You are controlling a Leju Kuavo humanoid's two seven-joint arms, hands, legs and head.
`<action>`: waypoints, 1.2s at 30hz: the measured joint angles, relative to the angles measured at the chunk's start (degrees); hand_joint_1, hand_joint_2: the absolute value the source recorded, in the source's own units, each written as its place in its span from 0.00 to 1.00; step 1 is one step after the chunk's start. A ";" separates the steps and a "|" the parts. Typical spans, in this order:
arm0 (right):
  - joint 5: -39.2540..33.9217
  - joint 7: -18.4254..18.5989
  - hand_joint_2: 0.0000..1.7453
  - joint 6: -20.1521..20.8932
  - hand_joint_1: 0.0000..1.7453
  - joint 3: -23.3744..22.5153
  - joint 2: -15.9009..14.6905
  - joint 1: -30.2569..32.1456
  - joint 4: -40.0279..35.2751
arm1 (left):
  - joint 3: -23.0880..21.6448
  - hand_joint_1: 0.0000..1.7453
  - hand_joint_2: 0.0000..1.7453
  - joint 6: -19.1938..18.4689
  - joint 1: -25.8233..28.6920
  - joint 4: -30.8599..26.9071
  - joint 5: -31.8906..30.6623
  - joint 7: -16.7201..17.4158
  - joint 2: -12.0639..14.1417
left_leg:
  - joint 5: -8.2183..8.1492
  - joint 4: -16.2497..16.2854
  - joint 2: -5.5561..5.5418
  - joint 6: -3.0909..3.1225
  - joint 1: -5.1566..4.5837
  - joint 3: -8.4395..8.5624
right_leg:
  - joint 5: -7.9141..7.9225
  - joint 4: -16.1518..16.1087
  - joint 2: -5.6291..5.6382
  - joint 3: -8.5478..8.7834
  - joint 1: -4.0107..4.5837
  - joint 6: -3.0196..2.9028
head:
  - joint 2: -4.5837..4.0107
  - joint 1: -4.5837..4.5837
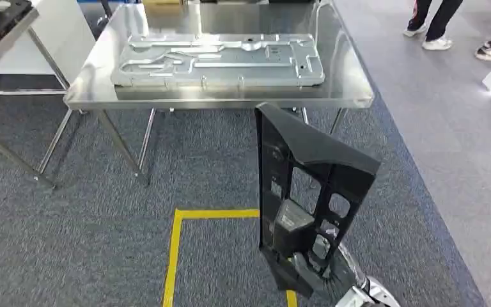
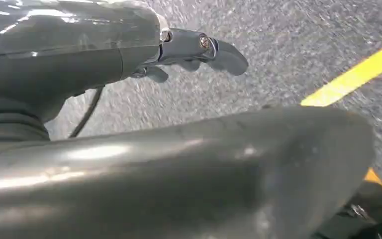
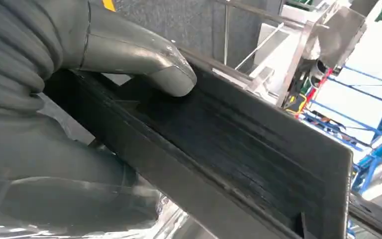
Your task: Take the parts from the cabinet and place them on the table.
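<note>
Nearest to us, our right hand [image 3: 104, 74] grips the black part [image 1: 307, 198] at its lower end, thumb pressed flat on one face, holding it upright above the grey carpet [image 1: 102, 224]. In the head view the part rises from low on the right side, a long black frame with cut-out windows, leaning slightly, its top edge just short of the table's near edge. Our left hand [image 2: 189, 52] hangs over the carpet holding nothing, its fingers gently curved and apart. Yellow tape [image 1: 176, 249] marks a corner on the floor beneath us. Beyond stands the steel table [image 1: 96, 77], and on it lies a flat silver metal panel [image 1: 217, 61]. At far right, a person's legs and shoes [image 1: 435, 29] stand on the paler floor.
</note>
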 joint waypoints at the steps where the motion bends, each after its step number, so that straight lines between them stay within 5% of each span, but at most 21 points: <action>1: 0.00 0.18 1.00 -0.07 1.00 0.31 0.00 -0.10 -0.26 | 0.18 0.00 0.00 0.04 0.21 0.00 0.40 0.09 0.00 | -0.51 -0.56 -0.05 0.39 -0.22 0.17 | 0.05 -0.34 -0.06 1.01 -0.13 0.39 | 0.00 0.00; 3: 0.00 0.35 1.00 -0.11 1.00 0.75 0.00 -0.36 -0.55 | 0.81 0.00 0.00 0.31 0.74 0.00 1.12 0.20 -0.04 | -1.11 -1.47 -0.24 1.12 0.34 1.83 | 1.39 1.60 -0.07 0.62 -0.09 1.12 | 0.00 0.00; 5: -0.02 0.41 1.00 -0.18 1.00 0.94 0.00 -0.83 -0.59 | 1.20 0.00 0.00 0.39 1.08 0.00 1.18 0.15 -0.07 | -1.81 -2.62 -0.19 1.54 0.69 3.71 | 3.33 9.73 -0.62 -4.25 -0.29 1.46 | 0.00 0.02; 6: -0.02 0.41 1.00 -0.22 1.00 0.99 0.07 -0.96 -0.57 | 1.23 0.00 0.00 0.37 1.16 0.00 1.21 0.15 -0.09 | -2.35 -2.82 -0.26 1.58 0.80 4.50 | 2.35 13.96 -0.66 -7.65 -0.37 1.64 | 0.00 0.02; 8: -0.02 0.41 1.00 -0.24 1.00 1.16 0.07 -0.92 -0.57 | 1.33 0.00 0.00 0.39 1.48 0.00 1.25 0.15 -0.22 | -3.84 -2.94 -0.45 1.54 0.95 6.28 | -2.85 18.54 -0.77 -12.89 -0.59 2.03 | 0.00 0.02; 10: -0.04 0.41 1.00 -0.26 1.00 1.27 0.07 -0.93 -0.55 | 1.60 0.00 0.00 0.41 1.78 0.00 1.62 0.24 -0.22 | -5.59 -2.94 -0.58 1.27 1.10 8.60 | -5.94 17.18 -0.91 -15.32 -0.84 2.56 | 0.00 0.02; 12: -0.24 0.39 1.00 -0.31 1.00 1.49 0.07 -0.93 -0.39 | 1.82 0.00 0.00 0.59 1.88 0.00 2.19 0.07 -0.24 | -7.59 -2.96 -0.63 0.93 1.30 11.33 | -1.73 10.40 -1.22 -15.15 -0.91 2.56 | 0.00 0.02; 14: -0.33 0.26 1.00 -0.46 1.00 1.62 0.07 -0.90 -0.06 | 2.52 0.00 0.00 0.76 1.85 0.07 2.56 -0.46 -0.26 | -9.65 -2.76 -0.48 0.42 1.18 13.22 | 11.37 3.63 -2.20 -15.19 -0.80 2.06 | 0.00 0.02; 16: -0.31 0.26 1.00 -0.63 1.00 1.88 0.07 -1.11 0.09 | 2.67 0.00 0.00 0.92 1.65 0.07 2.80 -1.05 -0.31 | -11.11 -4.18 -0.50 -0.59 1.05 14.74 | 10.21 4.01 -2.02 -14.22 -0.29 0.96 | 0.00 0.02; 17: -0.33 0.24 1.00 -0.70 1.00 1.97 0.07 -1.31 -0.09 | 2.69 0.00 0.00 0.96 1.53 0.07 3.00 -1.27 -0.31 | -10.10 -3.27 -0.47 -1.13 0.96 15.53 | 9.91 3.48 -1.74 -13.61 -0.53 0.49 | 0.00 0.02; 19: -0.28 0.26 1.00 -0.70 1.00 2.12 -0.31 -1.89 -0.06 | 2.82 0.00 0.00 1.16 0.84 0.07 3.15 -1.79 -0.44 | -7.57 2.33 -0.46 -1.59 1.22 13.23 | 9.14 2.85 -1.34 -11.58 -0.60 -0.42 | 0.00 0.02; 21: -0.31 0.24 1.00 -0.74 1.00 2.45 -0.72 -2.41 -0.04 | 3.10 0.00 0.00 1.40 0.73 0.09 3.37 -2.01 -0.66 | -6.08 11.53 -0.47 -1.90 1.26 7.33 | 7.79 2.43 -1.45 -9.76 -0.47 -1.12 | 0.00 0.02; 24: -0.31 0.24 1.00 -0.74 1.00 2.89 -0.85 -2.70 0.20 | 3.30 0.00 0.00 1.49 1.12 0.11 3.57 -1.77 -0.79 | -15.97 15.91 -0.47 -1.89 1.25 0.31 | 5.30 2.17 -0.87 -6.71 -0.22 -1.44 | 0.00 0.02; 26: -0.24 0.24 1.00 -0.81 1.00 2.98 -0.87 -2.75 0.37 | 3.65 0.00 0.00 1.49 1.60 0.11 3.59 -1.53 -0.90 | -18.30 12.41 -0.48 -1.44 1.14 -1.31 | 3.48 2.15 -0.46 -4.31 -0.03 -1.41 | 0.00 0.00; 27: -0.24 0.24 1.00 -0.81 1.00 3.09 -0.90 -2.79 0.42 | 3.89 0.00 0.00 1.49 1.72 0.13 3.65 -1.38 -0.96 | -16.02 8.93 -0.48 -0.92 0.93 -1.41 | 2.55 2.11 -0.43 -3.08 0.13 -1.40 | 0.00 0.02; 28: -0.24 0.24 1.00 -0.81 1.00 3.17 -0.92 -2.79 0.46 | 4.02 0.00 0.00 1.49 1.81 0.15 3.68 -1.20 -0.96 | -10.24 4.88 -0.48 -0.09 0.63 -1.35 | 1.64 2.02 -0.50 -2.04 0.19 -1.38 | 0.00 0.02; 29: -0.24 0.24 1.00 -0.81 1.00 3.26 -0.92 -2.92 0.50 | 4.07 0.00 0.00 1.49 2.01 0.15 3.68 -1.11 -0.92 | -2.20 2.02 -0.56 0.66 0.19 -1.15 | 0.86 1.94 -0.50 -1.26 0.09 -1.28 | 0.00 0.02; 30: -0.17 0.26 1.00 -0.81 1.00 3.39 -0.96 -2.99 0.64 | 4.09 0.00 0.00 1.51 2.02 0.15 3.72 -1.00 -0.92 | -1.04 1.27 -1.07 0.62 -0.26 -0.74 | 0.03 1.96 0.17 -0.50 0.28 -0.72 | 0.00 0.00; 32: -0.11 0.28 1.00 -0.85 1.00 3.59 -0.98 -3.24 0.42 | 4.11 0.00 0.00 1.51 1.79 0.15 3.79 -0.70 -1.01 | -2.15 0.24 -1.19 0.63 -0.18 0.88 | 0.00 2.13 0.08 1.67 0.15 -0.01 | 0.00 0.02; 34: 0.00 0.43 1.00 -1.07 1.00 3.65 -0.98 -3.75 0.26 | 4.11 0.00 0.00 1.57 1.13 0.15 3.72 -0.72 -1.29 | -1.50 -0.94 -1.31 1.26 0.30 3.32 | 1.56 5.44 0.03 0.55 0.23 0.60 | 0.00 0.02; 36: 0.09 0.46 1.00 -1.31 1.00 3.72 -0.98 -4.03 0.20 | 4.11 0.00 0.00 1.66 0.84 0.15 3.68 -0.79 -1.36 | -2.45 -1.36 -1.05 1.89 0.41 5.01 | 1.00 12.06 -0.54 -3.39 0.11 1.20 | 0.00 0.02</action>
